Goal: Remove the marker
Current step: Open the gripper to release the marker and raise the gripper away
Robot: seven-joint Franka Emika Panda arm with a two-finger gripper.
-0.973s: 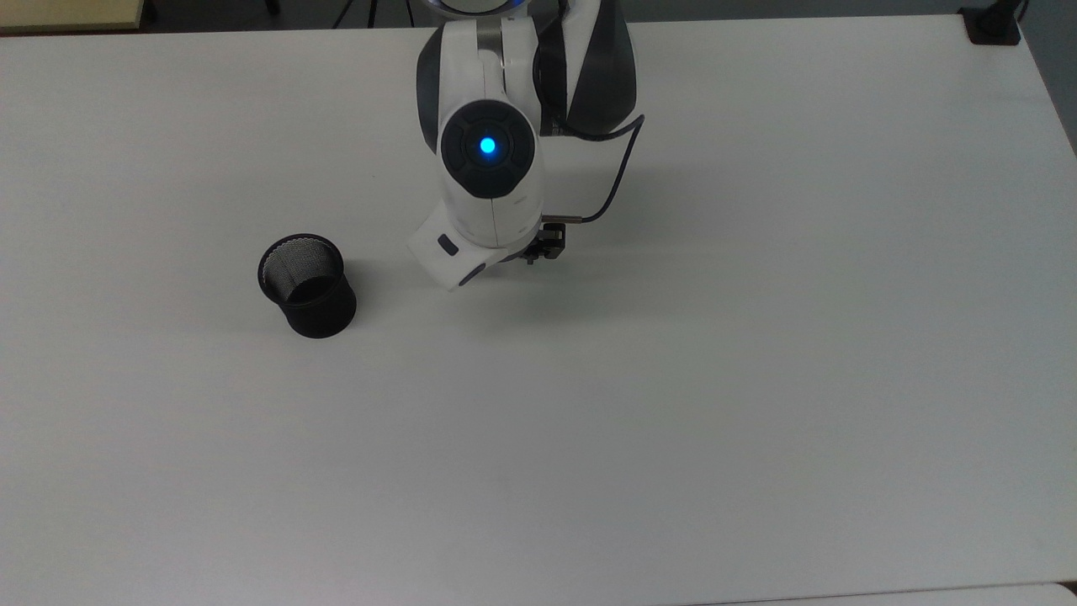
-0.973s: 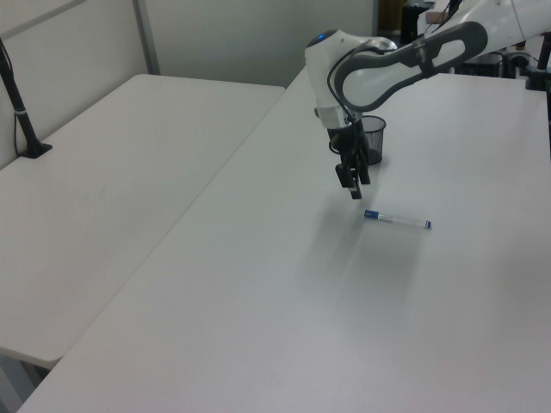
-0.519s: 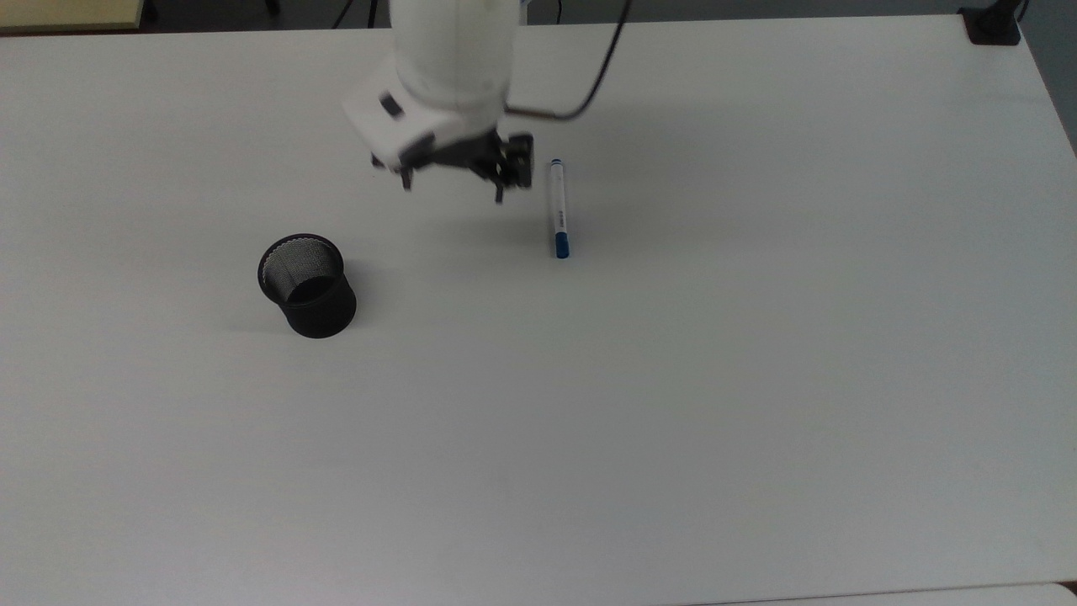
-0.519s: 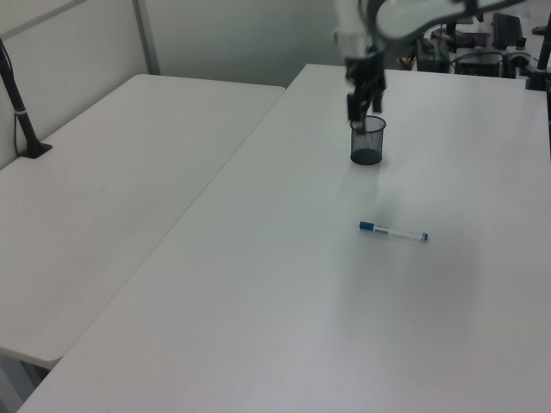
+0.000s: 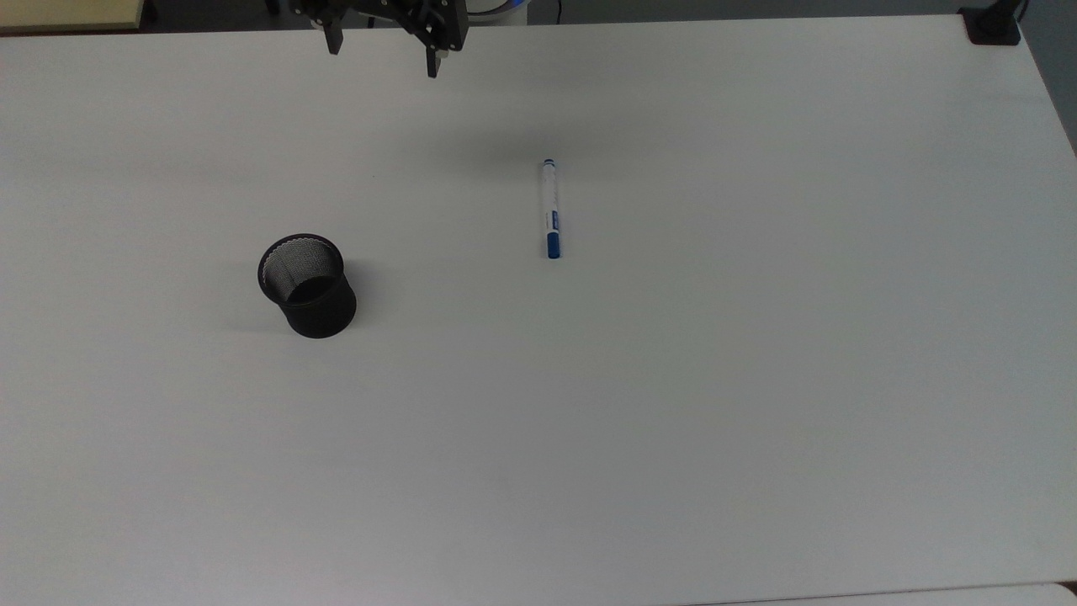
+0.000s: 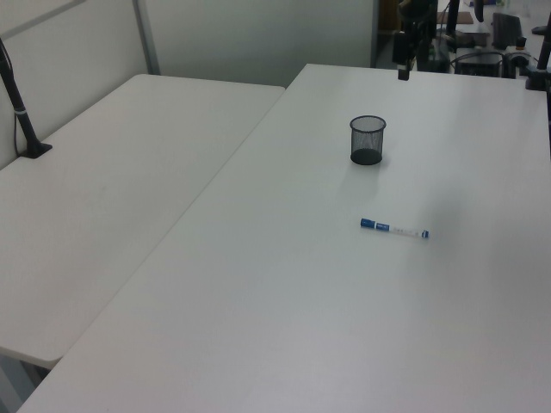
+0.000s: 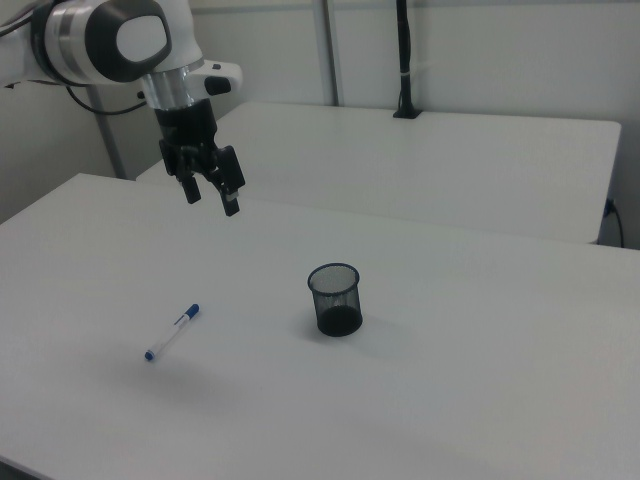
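The marker (image 5: 550,209) lies flat on the white bench (image 5: 673,379), out in the open, its blue cap end pointing toward the top view's bottom edge and its small blue tip toward the top. A black mesh cup (image 5: 306,284) stands upright well apart from it, toward the top view's left. The gripper (image 7: 210,192) hangs high above the bench near the top view's top edge, clear of both marker and cup, with its fingers (image 7: 231,204) spread wide and nothing between them. A second white bench (image 6: 103,198) stands alongside, at the left view's left.
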